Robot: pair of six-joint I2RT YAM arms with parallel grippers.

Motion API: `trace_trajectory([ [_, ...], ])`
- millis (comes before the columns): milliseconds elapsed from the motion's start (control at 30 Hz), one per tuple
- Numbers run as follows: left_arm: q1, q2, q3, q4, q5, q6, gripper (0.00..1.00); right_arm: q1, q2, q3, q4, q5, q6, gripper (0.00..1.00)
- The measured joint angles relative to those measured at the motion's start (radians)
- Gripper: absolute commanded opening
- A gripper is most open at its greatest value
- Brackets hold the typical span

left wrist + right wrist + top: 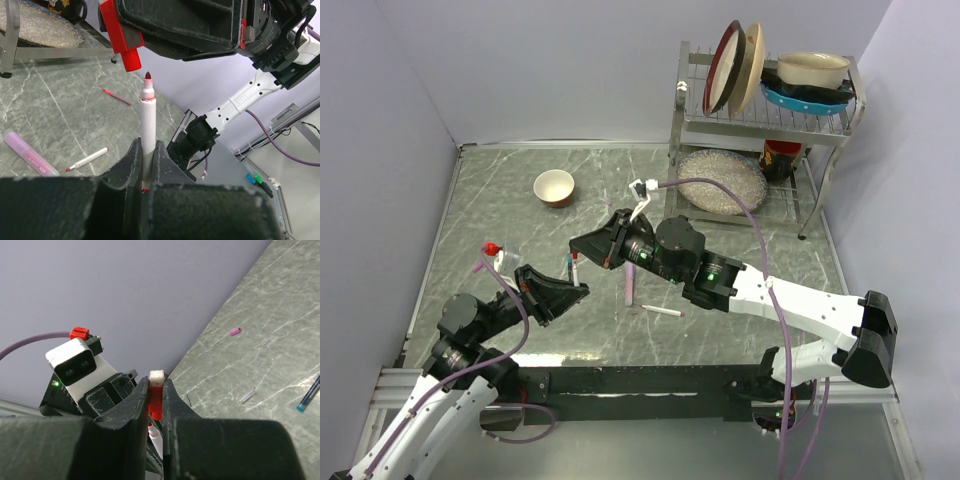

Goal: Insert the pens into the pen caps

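Observation:
My left gripper is shut on a white-barrelled pen and holds it upright, red tip up. My right gripper is shut on the red pen cap, open end down. In the left wrist view the cap hangs just above the tip and slightly to its left, with a small gap. In the top view both grippers meet over the left-middle of the table, the left just below the right. Loose on the table lie another white pen, a pink pen and a thick lilac-pink marker.
A small bowl stands at the back left. A dish rack with plates and bowls stands at the back right, a round mat under it. A small pink piece and a teal pen lie on the table.

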Motion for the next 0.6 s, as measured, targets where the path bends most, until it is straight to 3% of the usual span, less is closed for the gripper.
trace_trajectory([
  [600, 0.000, 0.000, -0.008, 0.001, 0.000, -0.002, 0.01, 0.010, -0.006, -0.021, -0.010, 0.005, -0.010, 0.00],
])
